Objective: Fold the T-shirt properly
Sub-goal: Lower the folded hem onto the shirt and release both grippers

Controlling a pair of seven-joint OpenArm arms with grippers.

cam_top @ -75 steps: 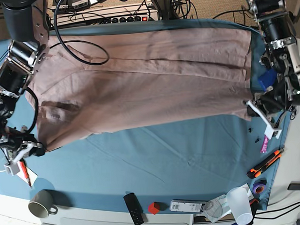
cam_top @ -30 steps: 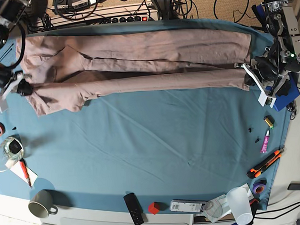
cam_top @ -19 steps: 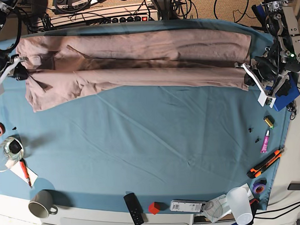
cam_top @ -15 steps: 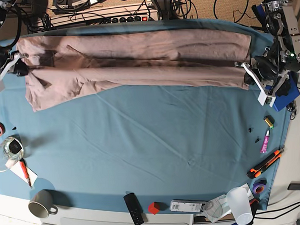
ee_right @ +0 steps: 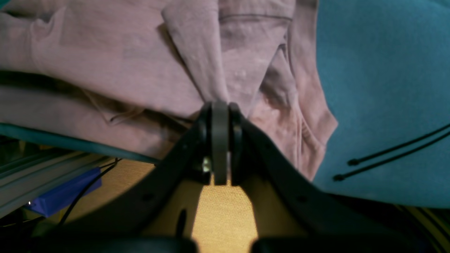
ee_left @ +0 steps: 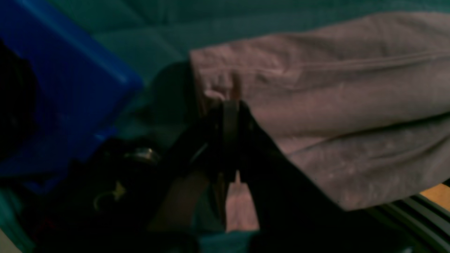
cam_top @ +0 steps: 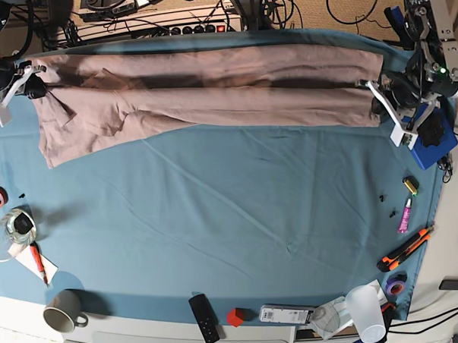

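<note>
The T-shirt (cam_top: 210, 92) lies stretched as a long, narrow band across the upper part of the base view, reaching from the far left edge almost to the right edge of the teal cloth (cam_top: 238, 209) that covers the table, with a lengthwise fold running through its middle and a looser flap sagging at its lower left end. The left hand (cam_top: 379, 96), at the right of that view, is clamped shut on the shirt's right end; its wrist camera shows the dark fingers (ee_left: 230, 116) pressed together with a pinch of pink fabric between them, and a blue box (ee_left: 63, 80) just beside, upper left in that frame. The right hand (cam_top: 33, 83), at the upper left of the base view, is likewise closed on the shirt's other end (the wrist view shows the cloth bunched and gathered into the closed tips (ee_right: 220, 119)). Along the lower edge of the table lie a grey mug (cam_top: 64, 310), a black remote (cam_top: 204, 318), a small red block (cam_top: 234, 317) and a clear plastic cup (cam_top: 366, 311); an orange cutter (cam_top: 406, 247) lies at the right.
</note>
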